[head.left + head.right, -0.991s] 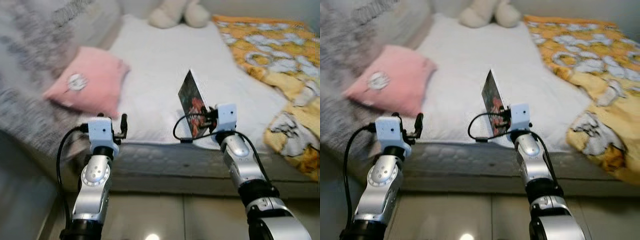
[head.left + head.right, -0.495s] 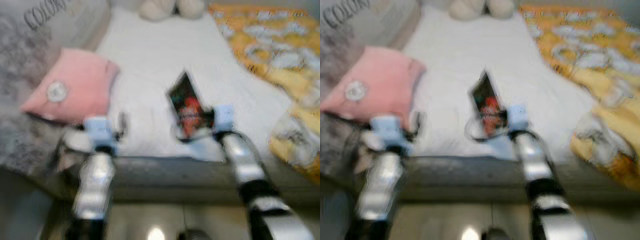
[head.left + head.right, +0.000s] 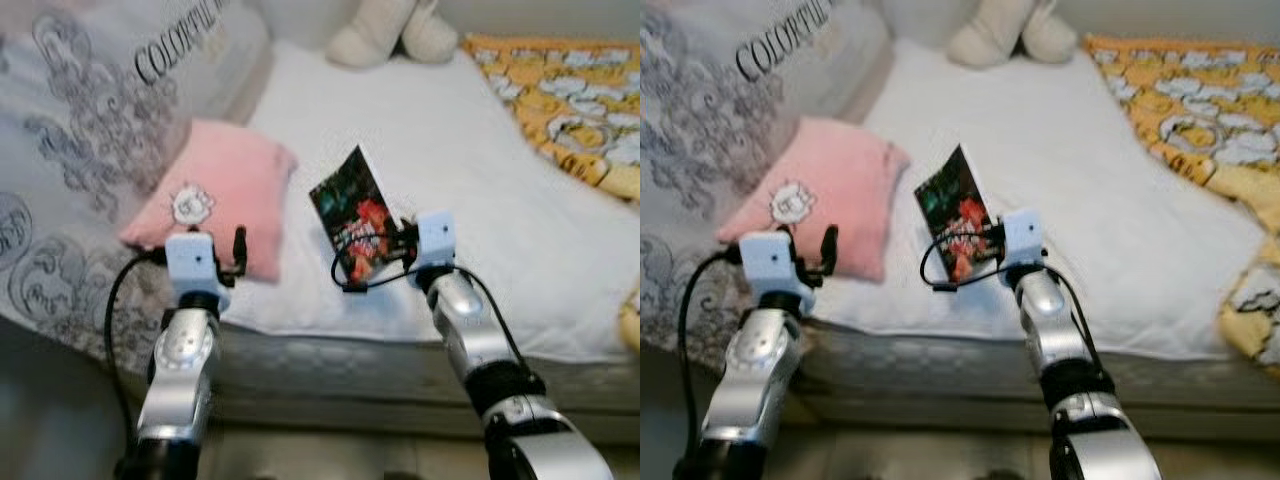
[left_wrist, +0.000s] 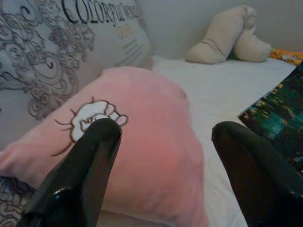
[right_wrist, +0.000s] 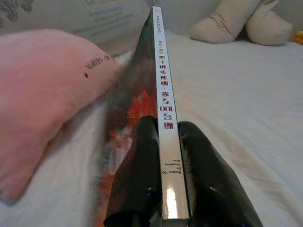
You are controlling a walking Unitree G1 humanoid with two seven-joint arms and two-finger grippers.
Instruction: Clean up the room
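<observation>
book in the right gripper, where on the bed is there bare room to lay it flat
The widest bare patch of white sheet lies between the pink pillow and the orange blanket, ahead of the book in the right gripper. It is crowded by the grey pillow and the plush toy at the far end.

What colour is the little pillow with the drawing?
Pink pillow, clearest in the left wrist view.

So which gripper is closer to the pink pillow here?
Left. The left gripper hovers open at the pink pillow's front edge; the right gripper is off to its right over the white sheet, clamping a book.
</observation>
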